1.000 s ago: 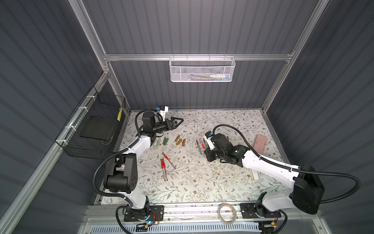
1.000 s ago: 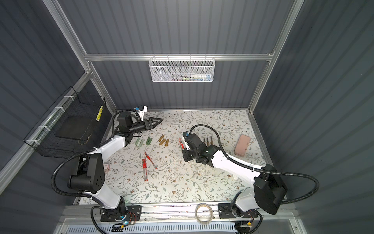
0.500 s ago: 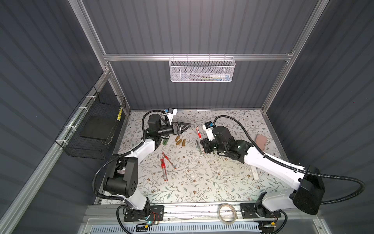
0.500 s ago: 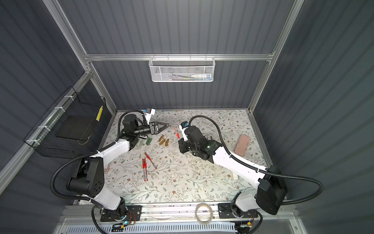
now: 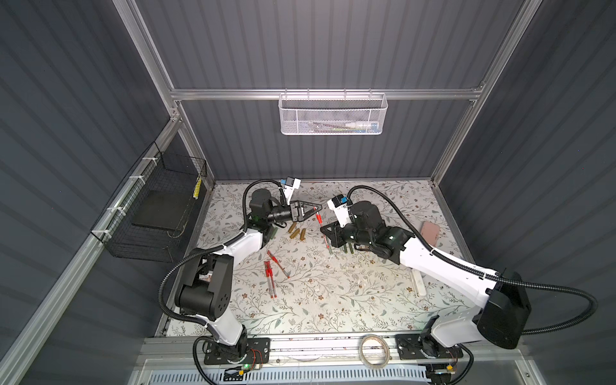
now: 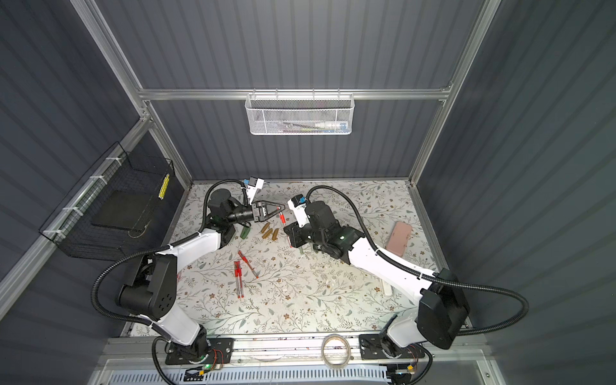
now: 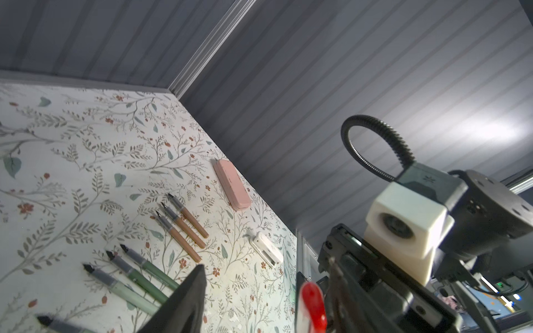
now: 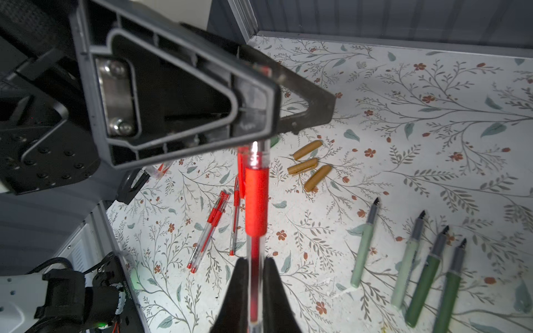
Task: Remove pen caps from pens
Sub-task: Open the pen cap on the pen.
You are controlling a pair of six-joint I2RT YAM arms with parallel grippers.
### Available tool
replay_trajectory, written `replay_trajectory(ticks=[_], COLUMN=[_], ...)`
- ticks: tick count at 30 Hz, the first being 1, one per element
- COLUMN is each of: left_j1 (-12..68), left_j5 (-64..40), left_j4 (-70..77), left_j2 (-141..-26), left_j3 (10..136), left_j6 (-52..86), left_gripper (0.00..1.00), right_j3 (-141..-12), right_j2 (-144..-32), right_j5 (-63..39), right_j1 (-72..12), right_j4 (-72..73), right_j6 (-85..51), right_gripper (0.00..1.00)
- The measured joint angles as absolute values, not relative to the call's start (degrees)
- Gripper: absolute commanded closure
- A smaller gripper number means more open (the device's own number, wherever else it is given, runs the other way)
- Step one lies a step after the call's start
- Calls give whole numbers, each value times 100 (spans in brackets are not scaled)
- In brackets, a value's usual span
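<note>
My right gripper (image 8: 255, 261) is shut on the clear barrel of a red pen (image 8: 256, 201) and holds it above the mat in both top views (image 5: 319, 218) (image 6: 282, 218). The left gripper (image 5: 318, 209) (image 7: 249, 272) stands open around the pen's far end. The red cap (image 7: 313, 302) lies against one finger, with a wide gap to the other finger. Three more capped red pens (image 5: 271, 276) lie mid-mat. Three gold-brown caps (image 8: 308, 168) and green caps (image 6: 245, 231) lie loose. Uncapped green pens (image 8: 418, 265) and gold-brown pens (image 7: 184, 225) lie in rows.
A pink case (image 5: 430, 231) lies by the right wall and a white flat bar (image 5: 418, 283) beside the right arm. A tape roll (image 5: 373, 346) rests on the front rail. A black wire basket (image 5: 156, 213) hangs left, a white mesh basket (image 5: 331, 115) on the back wall.
The right arm has lifted the red pen off the mat and carried it left. The left gripper has swung right to the pen's cap end, and its jaws have narrowed.
</note>
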State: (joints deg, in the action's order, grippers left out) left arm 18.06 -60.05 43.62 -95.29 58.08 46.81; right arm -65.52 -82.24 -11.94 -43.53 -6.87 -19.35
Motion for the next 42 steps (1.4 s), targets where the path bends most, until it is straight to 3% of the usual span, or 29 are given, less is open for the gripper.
replay_trajectory(ticks=[5,8,16,18,23,26,30,34,42], left_j1=[1809,1806,1822,1835,1835,1835,1835,1833,1752], left_j5=[-6010,-6007,-6025,-6012,-6001,-6003,-5994,-5953,-6036], left_j4=[4414,4368,4320,4270,4226,4180,4152,4042,3693], left_j2=[-9529,-9529,-9529,-9529,-9529,-9529,-9529,-9529,-9483], left_j3=[5811,5811,5835,5835,5835,5835,5835,5835,5835], left_j6=[4775,4786,4836,4834,4831,4831,4827,4775,4670], left_gripper=[57,72,100,100,100,100,100,100,100], right_j3=[-6552,-6539,-6504,-6504,-6506,-6576,-6639,-6805,-6438], right_j2=[-8324,-8342,-8366,-8370,-8444,-8621,-8823,-8962,-8816], right_j5=[-1267,-1258,-1131,-1129,-1125,-1166,-1184,-1214,-1146], right_j1=[-4316,-4318,-4322,-4322,-4327,-4331,-4340,-4351,-4453], right_j4=[-609,-598,-628,-652,-624,-624,-637,-668,-375], right_j6=[-1951,-1951,-1925,-1918,-1918,-1892,-1881,-1804,-1903], right_gripper=[100,100,100,99,73,71,76,99,100])
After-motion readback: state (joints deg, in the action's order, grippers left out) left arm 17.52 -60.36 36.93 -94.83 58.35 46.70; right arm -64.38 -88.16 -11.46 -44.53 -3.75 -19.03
